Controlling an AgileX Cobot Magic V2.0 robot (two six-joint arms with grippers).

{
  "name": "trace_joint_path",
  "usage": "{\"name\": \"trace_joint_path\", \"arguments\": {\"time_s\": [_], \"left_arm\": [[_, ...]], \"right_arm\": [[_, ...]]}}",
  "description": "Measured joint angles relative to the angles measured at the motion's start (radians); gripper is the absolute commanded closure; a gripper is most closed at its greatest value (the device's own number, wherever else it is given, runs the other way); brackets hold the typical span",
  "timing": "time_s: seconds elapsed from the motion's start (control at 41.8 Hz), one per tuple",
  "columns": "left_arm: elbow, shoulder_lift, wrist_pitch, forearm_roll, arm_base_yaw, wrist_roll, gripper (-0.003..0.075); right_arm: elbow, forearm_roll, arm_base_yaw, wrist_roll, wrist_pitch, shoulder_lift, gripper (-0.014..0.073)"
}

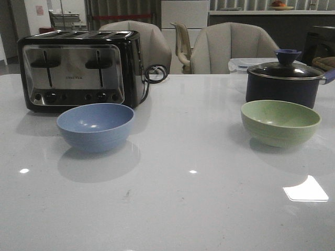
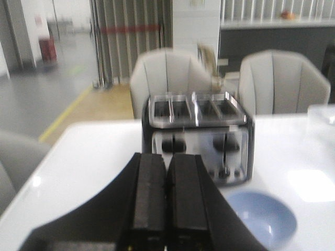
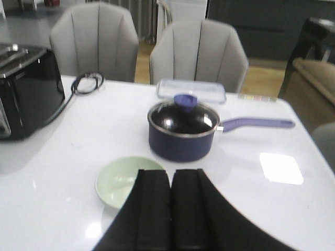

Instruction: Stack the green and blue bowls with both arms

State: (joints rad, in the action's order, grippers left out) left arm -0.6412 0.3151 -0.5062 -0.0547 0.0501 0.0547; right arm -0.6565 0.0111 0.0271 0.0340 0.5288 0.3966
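The blue bowl [image 1: 95, 126] is set left, the green bowl [image 1: 280, 122] right, well apart on the counter [image 1: 183, 198]; each arm's clenched, empty jaws are held up short of its nearer bowl.

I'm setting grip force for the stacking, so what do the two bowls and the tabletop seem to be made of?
Blue bowl and green bowl: probably plastic or melamine, possibly glazed ceramic; plain even colour, mostly matte, with only small soft highlights inside. Table: a hard, polished white surface, perhaps stone or laminate; it mirrors the ceiling lights and the bowls faintly.
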Motion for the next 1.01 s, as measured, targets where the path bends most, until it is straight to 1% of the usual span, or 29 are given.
{"name": "trace_joint_path", "arguments": {"time_s": [0.096, 0.239, 0.407, 0.479, 0.55, 0.622, 0.646, 0.694, 0.766, 0.838, 1.005], "left_arm": [[0.000, 0.050, -0.056, 0.000, 0.000, 0.000, 0.0622], [0.026, 0.115, -0.098, 0.000, 0.000, 0.000, 0.0622], [0.060, 0.170, -0.112, 0.000, 0.000, 0.000, 0.0622], [0.066, 0.183, -0.112, 0.000, 0.000, 0.000, 0.0622], [0.068, 0.189, -0.112, 0.000, 0.000, 0.000, 0.0622], [0.068, 0.194, -0.112, 0.000, 0.000, 0.000, 0.0622], [0.068, 0.194, -0.112, 0.000, 0.000, 0.000, 0.0622], [0.068, 0.195, -0.112, 0.000, 0.000, 0.000, 0.0622], [0.068, 0.196, -0.112, 0.000, 0.000, 0.000, 0.0622], [0.068, 0.196, -0.112, 0.000, 0.000, 0.000, 0.0622], [0.068, 0.196, -0.112, 0.000, 0.000, 0.000, 0.0622]], "right_arm": [[0.004, 0.000, 0.000, 0.000, 0.062, 0.064, 0.0557], [0.022, 0.000, 0.000, 0.000, 0.129, 0.155, 0.0557], [0.053, 0.000, 0.000, 0.000, 0.145, 0.267, 0.0557], [0.060, 0.000, 0.000, 0.000, 0.145, 0.307, 0.0539], [0.062, 0.000, 0.000, 0.000, 0.145, 0.348, 0.0452], [0.062, 0.000, 0.000, 0.000, 0.137, 0.386, 0.0308], [0.062, 0.000, 0.000, 0.000, 0.133, 0.398, 0.0244], [0.062, 0.000, 0.000, 0.000, 0.127, 0.425, 0.0144], [0.056, 0.000, 0.000, 0.000, 0.122, 0.464, 0.0043], [0.034, 0.000, 0.000, 0.000, 0.122, 0.504, 0.0004], [-0.058, 0.000, 0.000, 0.000, 0.120, 0.618, 0.0001]]}}
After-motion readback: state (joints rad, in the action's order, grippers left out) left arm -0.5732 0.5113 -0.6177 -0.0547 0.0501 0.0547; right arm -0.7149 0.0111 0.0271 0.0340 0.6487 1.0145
